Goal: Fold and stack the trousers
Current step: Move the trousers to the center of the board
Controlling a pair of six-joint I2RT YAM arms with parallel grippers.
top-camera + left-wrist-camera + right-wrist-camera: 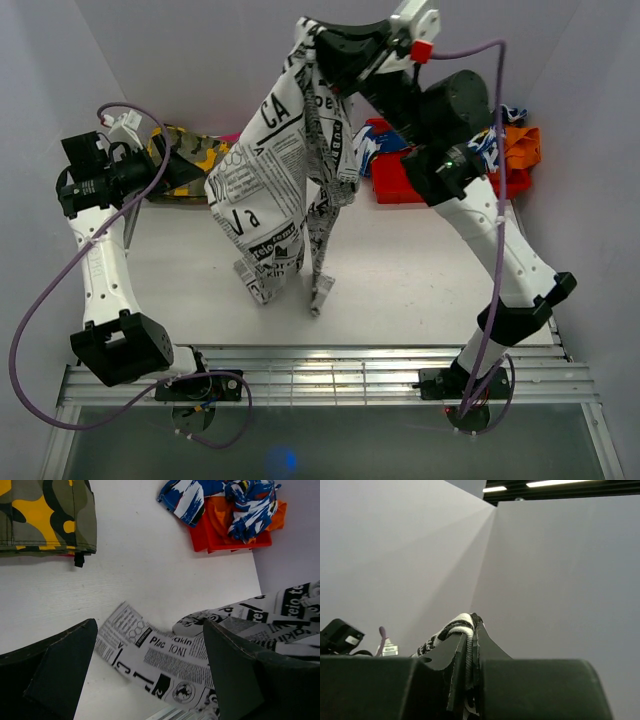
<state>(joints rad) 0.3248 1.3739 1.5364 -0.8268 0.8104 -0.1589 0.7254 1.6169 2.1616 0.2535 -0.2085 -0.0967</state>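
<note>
White desk (420,270) boxed in by plain pale walls, with a yellow-green camo garment (45,515) parked back left and a blue-and-white patterned one (245,502) heaped on something orange-red back right. Right claw (471,635) is way up high, pinched tight on the top edge of the newspaper-print trousers (270,180), so they hang down mid-desk with the leg ends resting on the surface. Left claw (149,625) is off to the left, spread wide and gripping nothing, pointed at those leg ends.

White table (400,270), plain grey walls (395,555), ceiling strip lights (555,483).
</note>
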